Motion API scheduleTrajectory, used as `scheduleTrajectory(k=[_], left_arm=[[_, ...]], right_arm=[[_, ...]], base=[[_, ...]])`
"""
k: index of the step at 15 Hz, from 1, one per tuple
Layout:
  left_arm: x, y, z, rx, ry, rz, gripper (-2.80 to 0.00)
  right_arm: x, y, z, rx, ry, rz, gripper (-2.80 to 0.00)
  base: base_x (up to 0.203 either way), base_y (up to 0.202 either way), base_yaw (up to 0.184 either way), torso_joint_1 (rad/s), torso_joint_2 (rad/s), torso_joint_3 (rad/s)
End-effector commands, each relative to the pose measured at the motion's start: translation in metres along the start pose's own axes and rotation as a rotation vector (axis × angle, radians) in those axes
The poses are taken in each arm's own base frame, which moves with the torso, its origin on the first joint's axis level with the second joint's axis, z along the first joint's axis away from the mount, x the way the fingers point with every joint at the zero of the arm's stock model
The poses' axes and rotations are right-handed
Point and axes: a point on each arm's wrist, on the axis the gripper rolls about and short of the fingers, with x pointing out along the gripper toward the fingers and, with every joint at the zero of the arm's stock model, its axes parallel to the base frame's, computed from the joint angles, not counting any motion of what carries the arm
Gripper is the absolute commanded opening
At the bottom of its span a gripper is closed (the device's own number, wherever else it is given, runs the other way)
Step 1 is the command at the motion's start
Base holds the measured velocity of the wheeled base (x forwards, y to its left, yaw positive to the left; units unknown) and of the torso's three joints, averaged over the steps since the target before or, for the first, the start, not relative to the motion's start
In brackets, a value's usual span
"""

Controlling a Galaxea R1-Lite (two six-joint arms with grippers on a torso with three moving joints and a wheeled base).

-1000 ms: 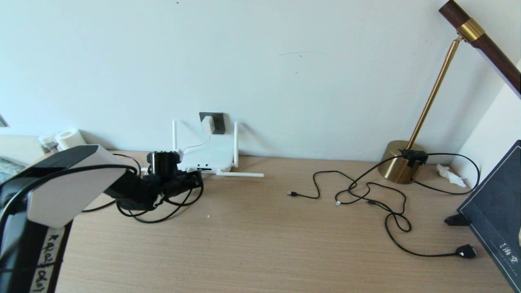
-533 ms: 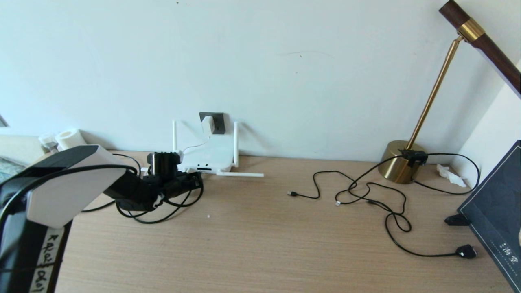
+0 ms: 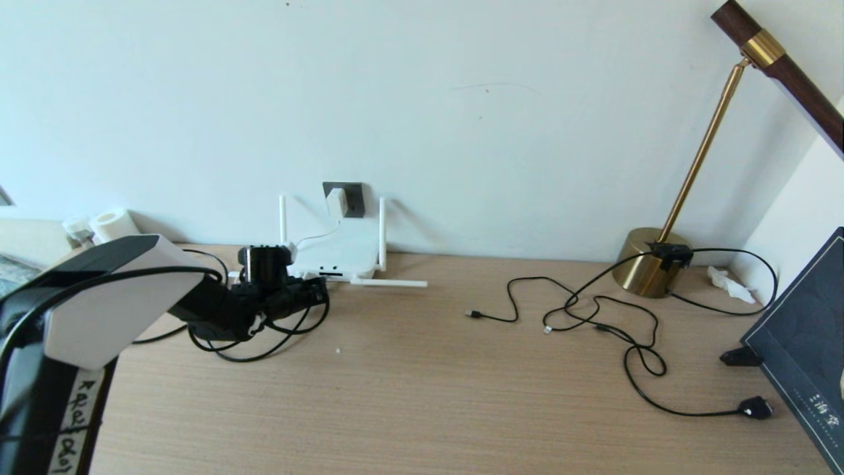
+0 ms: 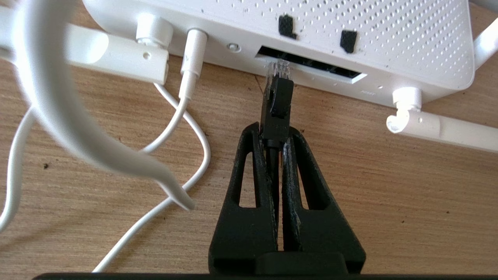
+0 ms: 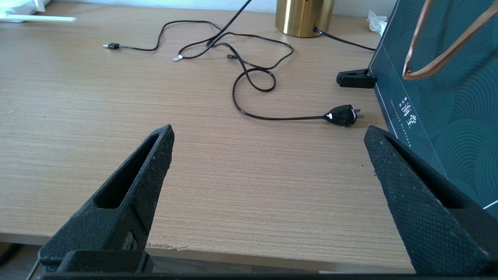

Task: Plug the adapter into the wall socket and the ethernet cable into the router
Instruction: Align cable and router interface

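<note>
The white adapter (image 3: 335, 202) sits in the dark grey wall socket (image 3: 353, 198); its thin white cord (image 4: 189, 74) runs into the router's edge. The router (image 3: 339, 254) lies flat below the socket against the wall. My left gripper (image 4: 274, 134) is shut on the ethernet cable (image 4: 277, 105) just behind its plug. The plug's clear tip is at the mouth of the router's dark slot (image 4: 311, 67). The cable's slack loops on the table (image 3: 264, 346) under my left arm. My right gripper (image 5: 268, 132) hangs open and empty over the table's front edge, far from the router.
One router antenna (image 3: 389, 283) lies flat on the table beside the router. At the right are a brass lamp base (image 3: 649, 267), tangled thin black cables (image 3: 580, 310), a black power plug (image 3: 755, 407), a black clip (image 3: 740, 357) and a dark teal bag (image 3: 804, 343).
My left gripper is holding still at the router with the ethernet plug in it. Nothing has moved.
</note>
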Motion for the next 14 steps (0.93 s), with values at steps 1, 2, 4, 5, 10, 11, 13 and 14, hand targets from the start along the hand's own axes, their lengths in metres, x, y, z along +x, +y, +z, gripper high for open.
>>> scheduleTrajectory(k=[1, 2, 4, 5, 10, 11, 13, 14], left_arm=[[0.0013, -0.0003, 0.0016, 0.000, -0.009, -0.002, -2.80], [0.0010, -0.0005, 0.0024, 0.000, -0.010, -0.003, -2.80], [0.0011, -0.0010, 0.0016, 0.000, -0.007, -0.003, -2.80], [0.0008, -0.0015, 0.0004, 0.001, -0.004, -0.004, -2.80], [-0.0027, -0.0012, -0.0049, 0.000, 0.013, -0.001, -2.80], [-0.0033, -0.0013, -0.0040, 0.000, 0.011, -0.002, -2.80], [-0.0033, -0.0010, -0.0027, 0.000, 0.007, -0.001, -2.80], [-0.0034, -0.0011, -0.0033, 0.000, 0.010, -0.001, -2.80]], right_arm=[[0.0001, 0.0000, -0.0001, 0.000, 0.001, 0.000, 0.00], [0.0001, 0.0000, -0.0001, -0.001, 0.001, -0.001, 0.00], [0.0001, 0.0000, -0.0001, 0.000, 0.002, 0.001, 0.00], [0.0000, 0.0000, -0.0001, 0.000, 0.000, 0.001, 0.00], [0.0001, 0.0000, -0.0001, 0.000, 0.002, 0.001, 0.00], [0.0000, 0.0000, -0.0001, 0.000, 0.000, -0.001, 0.00], [0.0000, 0.0000, -0.0001, 0.000, 0.000, 0.001, 0.00], [0.0000, 0.0000, -0.0001, 0.000, 0.000, 0.000, 0.00]], base=[[0.000, 0.000, 0.000, 0.000, 0.00, 0.000], [0.000, 0.000, 0.000, 0.000, 0.00, 0.000], [0.000, 0.000, 0.000, 0.000, 0.00, 0.000], [0.000, 0.000, 0.000, 0.000, 0.00, 0.000], [0.000, 0.000, 0.000, 0.000, 0.00, 0.000], [0.000, 0.000, 0.000, 0.000, 0.00, 0.000], [0.000, 0.000, 0.000, 0.000, 0.00, 0.000], [0.000, 0.000, 0.000, 0.000, 0.00, 0.000]])
